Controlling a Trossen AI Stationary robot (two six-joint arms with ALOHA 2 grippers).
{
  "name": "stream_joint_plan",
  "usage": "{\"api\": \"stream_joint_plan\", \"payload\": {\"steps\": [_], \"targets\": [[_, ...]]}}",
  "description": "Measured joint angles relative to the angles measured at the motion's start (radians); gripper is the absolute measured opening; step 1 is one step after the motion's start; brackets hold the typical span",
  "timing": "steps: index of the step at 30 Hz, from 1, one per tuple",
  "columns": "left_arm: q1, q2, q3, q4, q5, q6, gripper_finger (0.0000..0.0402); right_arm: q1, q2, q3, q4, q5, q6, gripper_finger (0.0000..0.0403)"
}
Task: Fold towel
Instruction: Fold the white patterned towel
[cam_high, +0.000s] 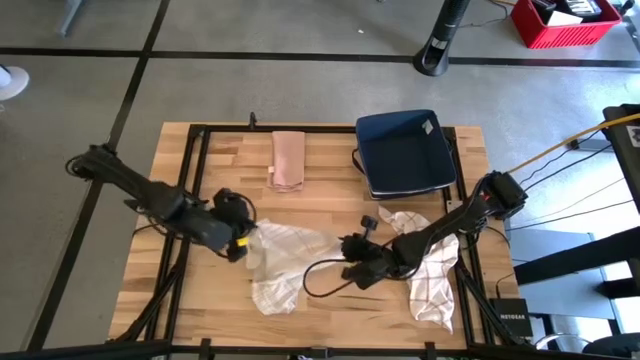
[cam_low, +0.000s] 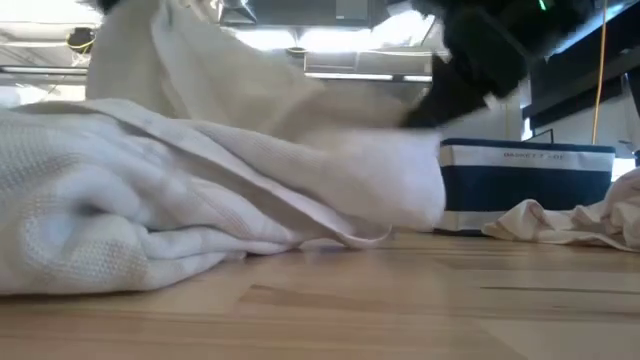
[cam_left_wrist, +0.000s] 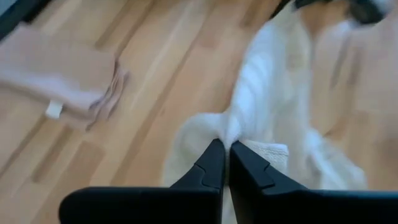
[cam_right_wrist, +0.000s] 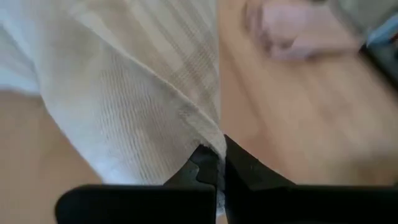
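A white waffle-weave towel (cam_high: 285, 262) lies crumpled on the wooden table (cam_high: 330, 200) between my two grippers; in the low view the towel (cam_low: 150, 200) fills the left, with part of it raised toward the top. My left gripper (cam_high: 243, 240) is shut on the towel's left end. At the towel's right end is my right gripper (cam_high: 342, 250), also shut on it. The towel's lower part (cam_high: 272, 295) rests on the table. My left gripper pinches a bunched bit of the towel's left end (cam_left_wrist: 227, 132) between its two fingers, coming slanting down from the table's left. The cloth runs away from the fingers, raised there. My right gripper pinches the towel's hemmed edge (cam_right_wrist: 214, 142) between its two fingers, slanting down from the table's right. The cloth spreads away from the fingers.
A folded pink towel (cam_high: 288, 160) lies at the far middle. A dark blue bin (cam_high: 405, 150) stands at the far right. A checked white cloth (cam_high: 430, 270) lies crumpled under the right arm. A black cable (cam_high: 318, 285) loops near the right gripper.
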Motion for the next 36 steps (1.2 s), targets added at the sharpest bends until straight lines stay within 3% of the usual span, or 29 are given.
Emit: {"api": "stream_joint_plan", "payload": {"steps": [6, 12, 15, 20, 26, 36], "targets": [[0.015, 0.104, -0.09, 0.121, -0.001, -0.037, 0.0006, -0.003, -0.002, -0.017, -0.107, -0.149, 0.167, 0.0026], [0.033, 0.21, -0.099, 0.21, 0.012, 0.011, 0.0002, -0.002, -0.009, 0.171, -0.49, -0.256, 0.22, 0.0114], [0.043, 0.236, -0.099, 0.211, 0.015, 0.014, 0.0005, -0.001, -0.01, 0.239, -0.499, -0.244, 0.189, 0.0156], [0.054, 0.254, -0.099, 0.211, 0.016, 0.019, 0.0008, -0.001, 0.033, 0.248, -0.185, -0.161, -0.17, 0.0196], [0.053, 0.254, -0.099, 0.215, 0.017, 0.034, 0.0003, -0.029, 0.193, 0.247, 0.114, -0.082, -0.729, 0.0202], [0.052, 0.255, -0.099, 0.227, 0.017, 0.055, 0.0005, -0.049, 0.321, 0.248, 0.213, 0.048, -1.046, 0.0179]]}}
